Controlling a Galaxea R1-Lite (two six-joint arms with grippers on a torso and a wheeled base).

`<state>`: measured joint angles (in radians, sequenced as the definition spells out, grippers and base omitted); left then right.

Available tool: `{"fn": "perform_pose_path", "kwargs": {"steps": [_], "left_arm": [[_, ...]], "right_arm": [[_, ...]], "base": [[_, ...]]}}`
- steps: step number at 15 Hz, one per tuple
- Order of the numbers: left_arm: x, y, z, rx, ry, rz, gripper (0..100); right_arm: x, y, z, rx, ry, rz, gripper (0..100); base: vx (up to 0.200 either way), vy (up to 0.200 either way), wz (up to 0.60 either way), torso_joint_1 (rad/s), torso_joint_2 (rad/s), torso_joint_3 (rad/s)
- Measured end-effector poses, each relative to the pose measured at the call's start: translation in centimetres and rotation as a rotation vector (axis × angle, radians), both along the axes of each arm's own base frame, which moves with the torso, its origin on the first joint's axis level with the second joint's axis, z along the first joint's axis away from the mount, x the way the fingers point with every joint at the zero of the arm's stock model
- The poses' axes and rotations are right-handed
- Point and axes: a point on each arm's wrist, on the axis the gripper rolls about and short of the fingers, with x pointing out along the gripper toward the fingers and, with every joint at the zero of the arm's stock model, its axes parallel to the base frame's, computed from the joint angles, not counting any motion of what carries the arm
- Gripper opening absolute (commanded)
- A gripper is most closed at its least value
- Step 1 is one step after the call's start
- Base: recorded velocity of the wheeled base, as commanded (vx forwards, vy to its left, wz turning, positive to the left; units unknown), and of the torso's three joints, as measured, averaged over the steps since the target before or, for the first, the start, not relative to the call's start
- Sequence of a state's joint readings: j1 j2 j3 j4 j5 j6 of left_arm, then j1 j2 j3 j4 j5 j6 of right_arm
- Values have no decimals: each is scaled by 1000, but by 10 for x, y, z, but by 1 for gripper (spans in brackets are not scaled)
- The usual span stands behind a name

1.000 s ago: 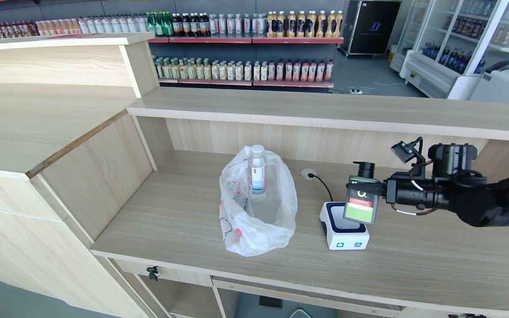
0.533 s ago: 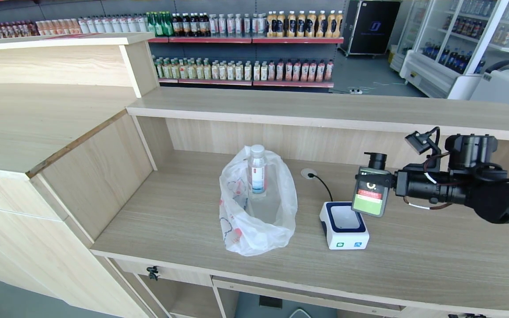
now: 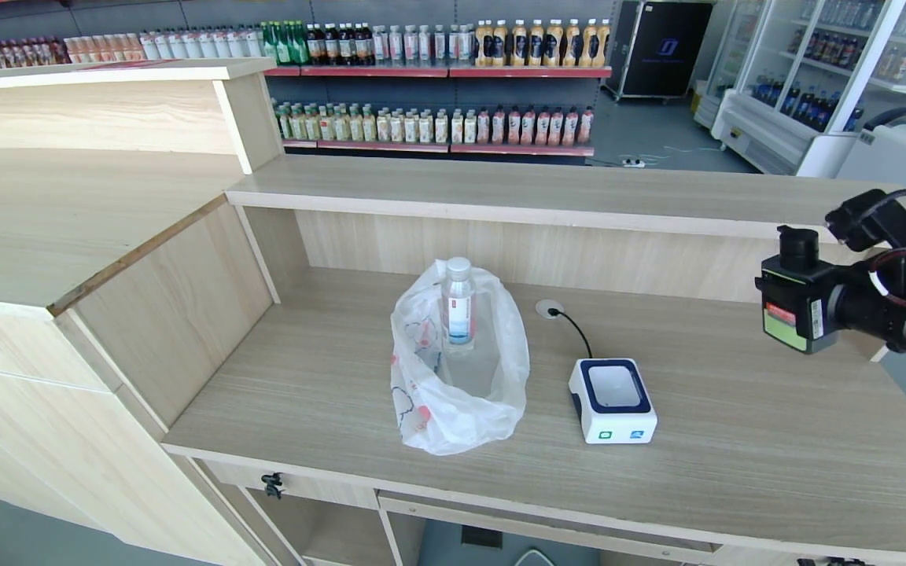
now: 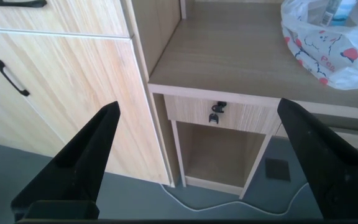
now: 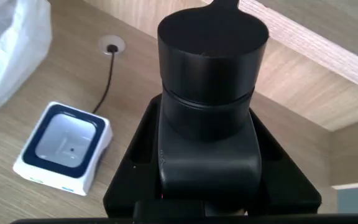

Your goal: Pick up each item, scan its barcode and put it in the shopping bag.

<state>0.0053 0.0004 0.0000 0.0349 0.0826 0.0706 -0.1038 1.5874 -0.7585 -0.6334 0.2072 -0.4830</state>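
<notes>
A black bottle (image 3: 789, 310) with a black cap and a green and red label hangs in the air at the far right, above the counter's right end. My right gripper (image 3: 813, 314) is shut on it; in the right wrist view the bottle (image 5: 207, 106) stands upright between the jaws. The white and blue barcode scanner (image 3: 613, 400) (image 5: 62, 146) sits on the counter, well to the left of the bottle and below it. The white plastic shopping bag (image 3: 453, 377) (image 4: 331, 43) stands open mid-counter with a clear water bottle (image 3: 458, 301) in it. My left gripper (image 4: 204, 162) is open, low beside the counter's front left corner.
The wooden counter (image 3: 736, 464) has a raised back ledge (image 3: 579, 196) and a tall side unit (image 3: 68, 220) on the left. A black cable (image 3: 575, 326) runs from the scanner to a port. A drawer with a key (image 4: 215, 113) sits under the counter front.
My right arm has carried the black bottle up and to the right, away from the scanner, and turned it. Bag, water bottle and scanner have stayed put.
</notes>
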Motion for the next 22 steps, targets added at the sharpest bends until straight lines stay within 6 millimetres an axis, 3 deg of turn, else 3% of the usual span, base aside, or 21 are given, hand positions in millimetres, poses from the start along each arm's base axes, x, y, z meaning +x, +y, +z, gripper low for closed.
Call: {"fn": "perform_pose_path", "kwargs": {"steps": [2, 6, 13, 18, 22], "left_arm": [[0, 0, 0, 0, 0, 0, 100], [0, 0, 0, 0, 0, 0, 100], [0, 0, 0, 0, 0, 0, 100], [0, 0, 0, 0, 0, 0, 100], [0, 0, 0, 0, 0, 0, 100]], "right_arm": [[-14, -11, 4, -132, -28, -60, 0], [-26, -13, 10, -107, -53, -76, 0], [-28, 12, 14, -22, -72, -8, 0], [-28, 23, 8, 134, -9, 117, 0], [-20, 27, -1, 181, 9, 337, 0]], "base": [[0, 0, 0, 0, 0, 0], [0, 0, 450, -3, -1, 1], [0, 0, 600, 4, 5, 2], [0, 0, 0, 0, 0, 0], [0, 0, 0, 0, 0, 0]]}}
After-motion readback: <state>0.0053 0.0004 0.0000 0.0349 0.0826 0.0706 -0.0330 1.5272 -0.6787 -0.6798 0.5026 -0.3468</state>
